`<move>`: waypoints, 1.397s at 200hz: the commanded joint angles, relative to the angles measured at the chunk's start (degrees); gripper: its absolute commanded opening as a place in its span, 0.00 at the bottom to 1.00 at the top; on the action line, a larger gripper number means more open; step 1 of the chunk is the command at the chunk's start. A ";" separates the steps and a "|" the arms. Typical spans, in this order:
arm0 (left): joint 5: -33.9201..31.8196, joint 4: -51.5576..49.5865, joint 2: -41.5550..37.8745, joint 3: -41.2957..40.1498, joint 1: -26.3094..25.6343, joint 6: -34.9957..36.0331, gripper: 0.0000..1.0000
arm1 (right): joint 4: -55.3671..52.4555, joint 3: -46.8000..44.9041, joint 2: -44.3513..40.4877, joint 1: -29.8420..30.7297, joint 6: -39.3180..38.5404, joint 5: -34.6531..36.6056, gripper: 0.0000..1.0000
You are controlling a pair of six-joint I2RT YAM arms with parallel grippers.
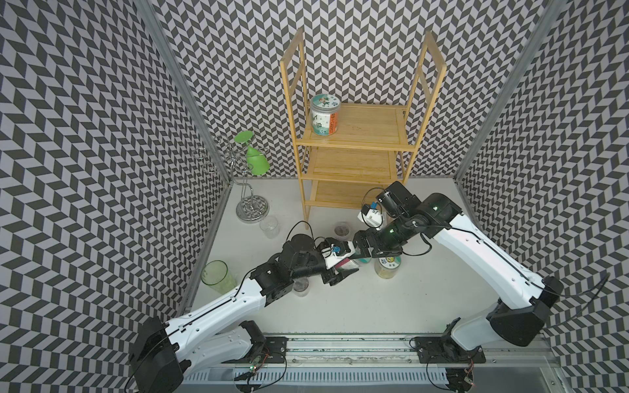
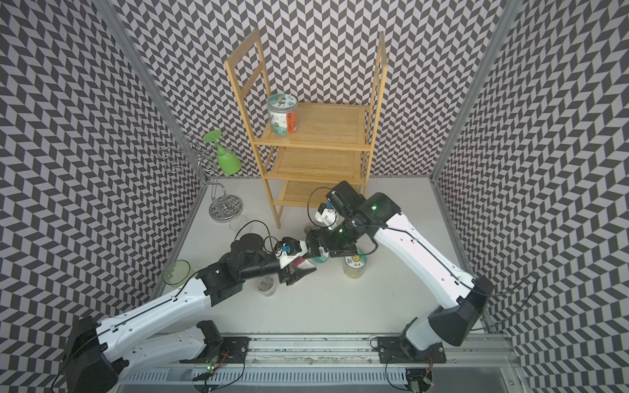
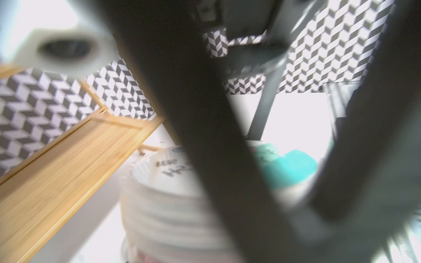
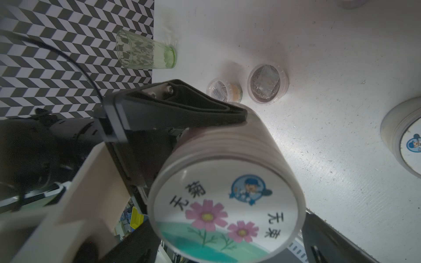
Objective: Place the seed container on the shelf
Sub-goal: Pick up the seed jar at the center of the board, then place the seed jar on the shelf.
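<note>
Nearest my base, over the white table (image 1: 374, 306), my left gripper (image 1: 349, 269) is closed part-way around the seed container (image 4: 225, 205). In the right wrist view one of its black fingers (image 4: 182, 113) lies flat along the jar's side, just behind the flower-printed lid. The jar is lifted well clear of the table.

My right gripper (image 1: 361, 250) sits directly over that lid with its jaws spread wide, gripping nothing; one dark finger (image 4: 330, 241) stands clear of the lid's rim.

A small seed tub (image 1: 301, 285) stands beside my left forearm, and a green tumbler (image 1: 218, 277) stands by the left wall. Just right of the held jar, a second jar (image 1: 388, 267) stands upright on the table.

Farther on are another small tub (image 1: 341, 229) and a clear cup (image 1: 269, 226). Beyond them is the chrome stand (image 1: 250, 207), with a green goblet (image 1: 257, 160) hanging upside down from it.

At the back wall stands the shelf (image 1: 367, 129), with a third jar (image 1: 325, 117) on its top tier at the front left corner.
</note>
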 commanded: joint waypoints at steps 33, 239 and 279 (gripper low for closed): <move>1.04 -1.09 -3.46 -0.49 2.62 -1.03 0.68 | 1.01 3.07 -0.98 -3.23 -0.23 1.47 1.00; -13.27 0.26 5.10 34.52 6.98 -8.77 0.68 | 1.01 -16.96 -6.85 -11.43 -0.82 9.74 1.00; -17.45 2.76 11.90 42.57 6.82 -10.40 0.68 | 1.06 -18.53 -7.94 -11.75 -1.57 9.60 1.00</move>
